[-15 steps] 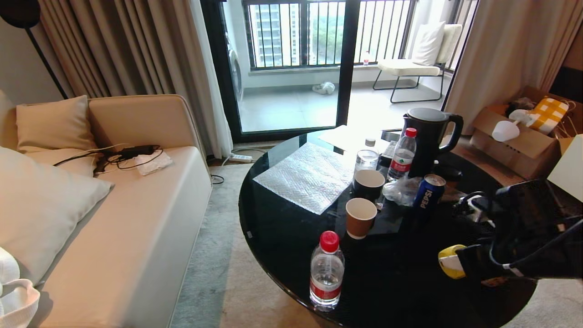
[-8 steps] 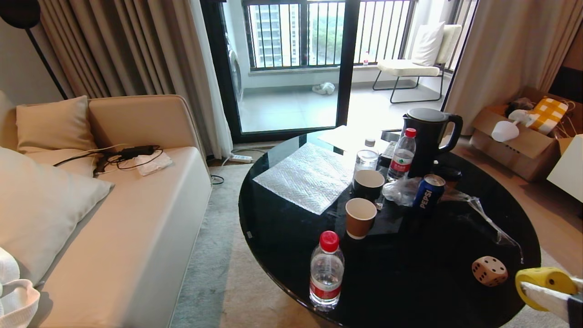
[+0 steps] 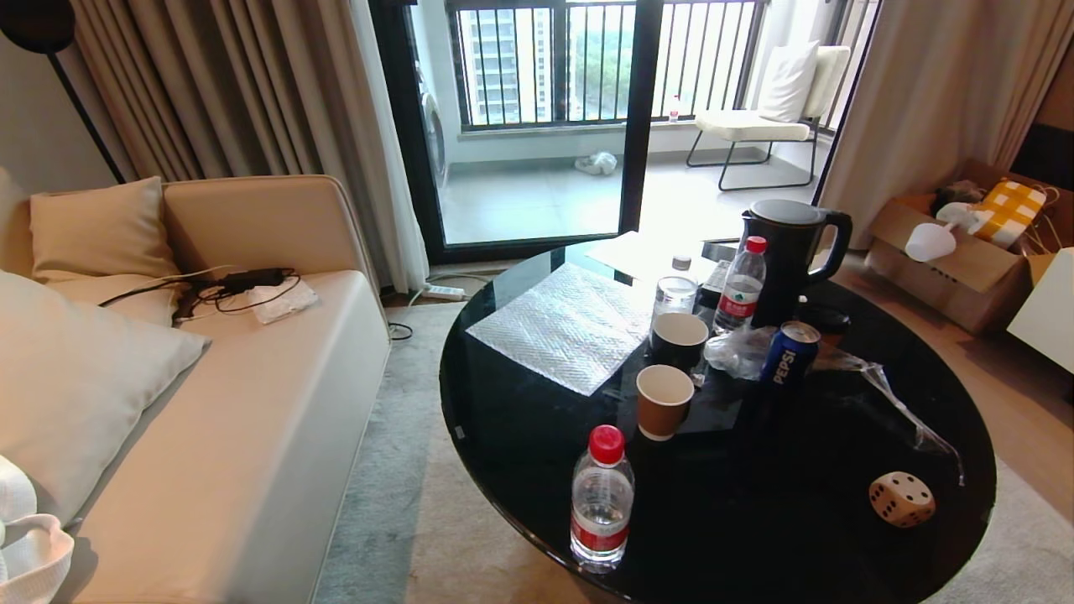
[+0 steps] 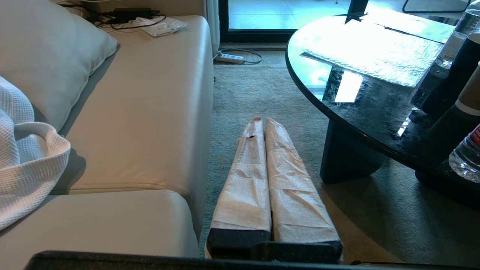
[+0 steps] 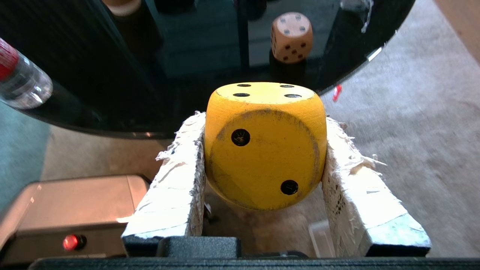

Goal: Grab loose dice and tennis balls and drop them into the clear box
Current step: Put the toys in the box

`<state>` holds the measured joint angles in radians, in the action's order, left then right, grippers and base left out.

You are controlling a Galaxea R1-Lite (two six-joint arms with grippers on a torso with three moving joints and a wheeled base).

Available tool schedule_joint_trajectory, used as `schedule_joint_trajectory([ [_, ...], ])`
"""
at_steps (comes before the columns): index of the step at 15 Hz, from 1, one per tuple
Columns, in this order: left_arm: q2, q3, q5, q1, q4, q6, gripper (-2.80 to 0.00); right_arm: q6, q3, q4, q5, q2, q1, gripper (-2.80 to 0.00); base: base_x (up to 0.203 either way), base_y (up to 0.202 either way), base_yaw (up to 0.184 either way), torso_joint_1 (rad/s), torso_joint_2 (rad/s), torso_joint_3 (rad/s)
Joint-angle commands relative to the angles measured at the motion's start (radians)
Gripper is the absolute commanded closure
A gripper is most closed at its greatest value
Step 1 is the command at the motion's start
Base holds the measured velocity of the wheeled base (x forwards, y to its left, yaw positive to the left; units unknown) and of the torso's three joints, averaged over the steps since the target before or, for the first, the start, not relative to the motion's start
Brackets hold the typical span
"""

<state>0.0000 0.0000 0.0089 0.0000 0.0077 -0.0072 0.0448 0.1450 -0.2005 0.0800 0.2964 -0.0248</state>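
- Right gripper (image 5: 262, 150), white-wrapped jaws pinching a chunky yellow die with dark pips (image 5: 264, 144) from both sides, two-pip face toward the wrist camera; out of the head view, hanging off the near edge of the surface over pale carpet (image 5: 412, 112).
- Left gripper (image 4: 264, 123), wrapped jaws pressed together with nothing between them, parked high over the grey-green rug between the beige sofa (image 4: 142, 105) and the surface.
- Tan rounded die with dark pips (image 3: 901, 498) resting alone on the near right part of the round glossy black surface (image 3: 520, 436), well apart from the drinks; seen also from the right wrist (image 5: 291, 36), just beyond the yellow die.
- Red-capped clear water bottle (image 3: 602, 497) upright at the near edge, left of the tan die.
- Brown paper cup (image 3: 664, 401), black cup (image 3: 679, 339) and blue Pepsi can (image 3: 789, 353) clustered mid-surface; black kettle (image 3: 789, 252) farther back.
- Bubble-wrap sheet (image 3: 562, 323) flat on the far left part.
- Clear box's corner visible on the floor between the right gripper's jaws in the right wrist view.
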Motion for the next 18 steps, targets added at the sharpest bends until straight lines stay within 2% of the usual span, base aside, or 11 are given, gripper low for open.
schedule_joint_trajectory([
  [1,0.000,0.001,0.000,0.000,0.000,0.000,0.00,0.000,-0.022,0.001,-0.024,-0.073,0.046,0.00,0.000,0.000,0.000,0.000,0.00,0.000],
  [4,0.000,0.000,0.000,0.000,0.000,0.000,0.00,-0.035,-0.042,0.021,-0.032,-0.097,0.048,0.00,0.000,0.000,0.000,0.000,0.00,0.000],
  [10,0.000,0.000,0.000,0.000,0.000,0.000,0.00,-0.095,-0.076,0.016,-0.085,-0.298,0.031,0.00,0.000,0.000,0.000,0.000,0.00,0.000],
  [18,0.000,0.000,0.000,0.000,0.000,0.000,0.00,-0.091,-0.076,0.018,-0.085,-0.298,0.031,0.00,0.000,0.000,0.000,0.000,0.00,0.000],
])
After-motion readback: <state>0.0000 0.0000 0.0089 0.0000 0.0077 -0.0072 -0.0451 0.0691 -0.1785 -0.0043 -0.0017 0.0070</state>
